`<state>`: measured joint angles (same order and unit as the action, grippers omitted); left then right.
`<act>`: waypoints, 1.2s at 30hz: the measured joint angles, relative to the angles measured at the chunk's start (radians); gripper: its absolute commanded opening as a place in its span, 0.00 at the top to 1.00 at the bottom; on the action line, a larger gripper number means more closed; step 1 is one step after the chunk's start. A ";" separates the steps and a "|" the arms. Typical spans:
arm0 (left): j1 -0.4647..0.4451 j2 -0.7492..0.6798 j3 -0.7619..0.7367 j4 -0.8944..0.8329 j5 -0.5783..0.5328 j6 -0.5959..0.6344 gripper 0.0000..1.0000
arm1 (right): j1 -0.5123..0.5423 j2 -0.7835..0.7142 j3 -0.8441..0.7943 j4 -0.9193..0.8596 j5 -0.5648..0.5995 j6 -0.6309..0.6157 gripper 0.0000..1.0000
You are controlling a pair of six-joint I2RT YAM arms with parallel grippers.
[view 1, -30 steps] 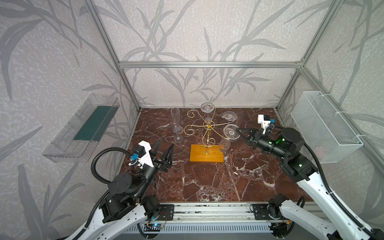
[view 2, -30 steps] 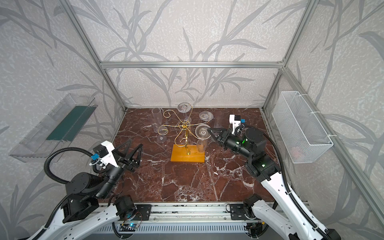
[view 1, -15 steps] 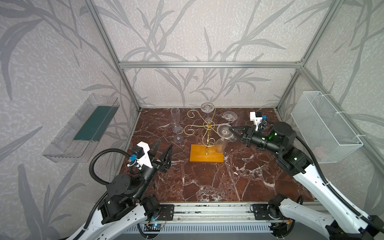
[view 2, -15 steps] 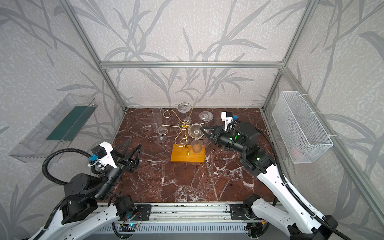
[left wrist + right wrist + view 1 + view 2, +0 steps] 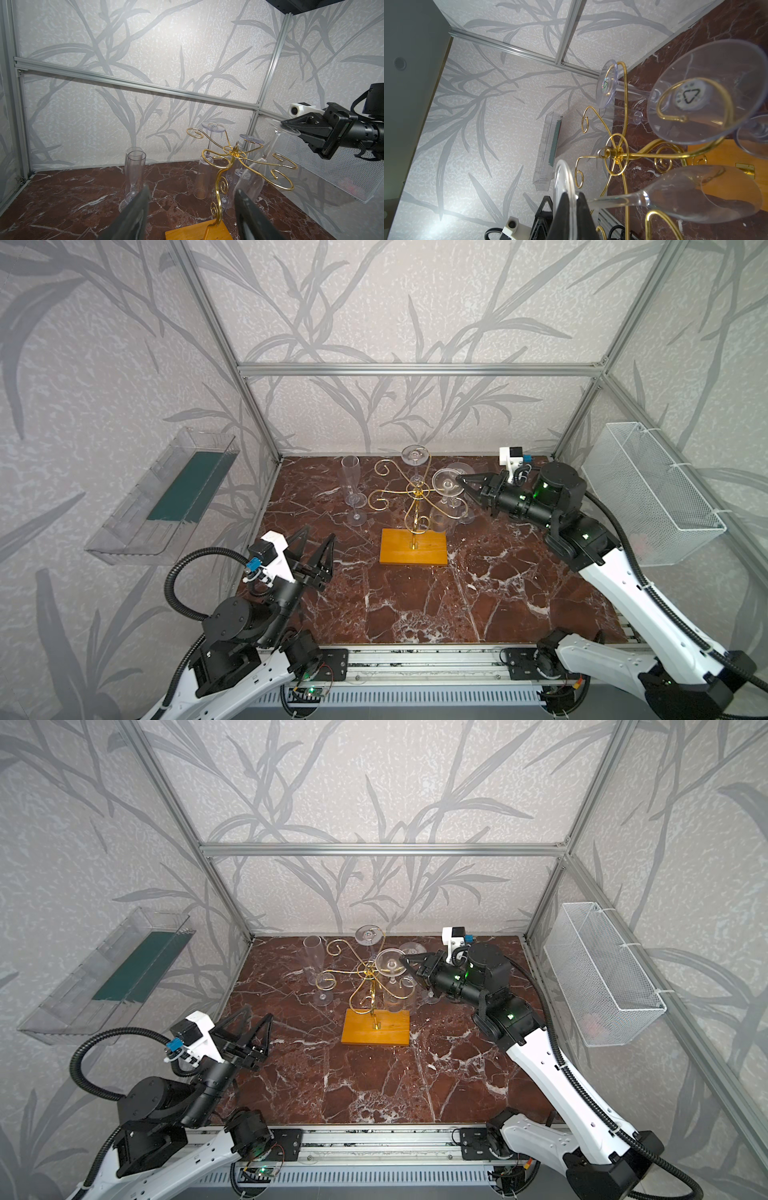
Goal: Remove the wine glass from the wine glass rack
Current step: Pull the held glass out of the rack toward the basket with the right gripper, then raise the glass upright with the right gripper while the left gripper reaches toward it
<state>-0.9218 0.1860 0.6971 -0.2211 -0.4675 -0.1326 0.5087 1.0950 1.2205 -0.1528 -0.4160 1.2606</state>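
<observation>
The gold wire wine glass rack stands on its orange wooden base at the middle back. My right gripper is shut on the round foot of a clear wine glass. That glass hangs bowl-down and tilted beside the rack's right arms, and I cannot tell whether its stem touches the wire. My left gripper is open and empty, low at the front left, pointing at the rack.
Two more glasses hang upside down on the rack, one at the back and one at the right. Champagne flutes stand left of the rack. A wire basket hangs on the right wall, a clear tray on the left wall.
My right gripper moved left toward the rack's centre with the glass foot in it, then rose a little. The left arm has drawn back a little, toward the front left.
</observation>
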 measured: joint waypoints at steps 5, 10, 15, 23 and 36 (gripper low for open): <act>0.000 -0.013 -0.001 -0.012 -0.008 0.000 0.33 | -0.053 -0.001 -0.059 0.054 -0.005 0.081 1.00; 0.000 -0.013 -0.002 -0.013 -0.011 0.000 0.33 | -0.096 -0.016 -0.113 0.082 -0.014 0.146 1.00; 0.000 -0.013 -0.002 -0.013 -0.011 0.000 0.33 | -0.131 -0.053 -0.149 0.107 -0.039 0.195 1.00; 0.000 -0.013 -0.002 -0.016 -0.011 -0.001 0.33 | -0.184 -0.170 -0.252 0.120 -0.065 0.235 1.00; 0.000 -0.007 -0.001 -0.039 -0.026 0.000 0.33 | -0.332 -0.338 -0.348 0.023 -0.063 0.177 1.00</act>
<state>-0.9218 0.1787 0.6964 -0.2596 -0.4938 -0.1322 0.1772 0.7567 0.8726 -0.1295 -0.4786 1.4372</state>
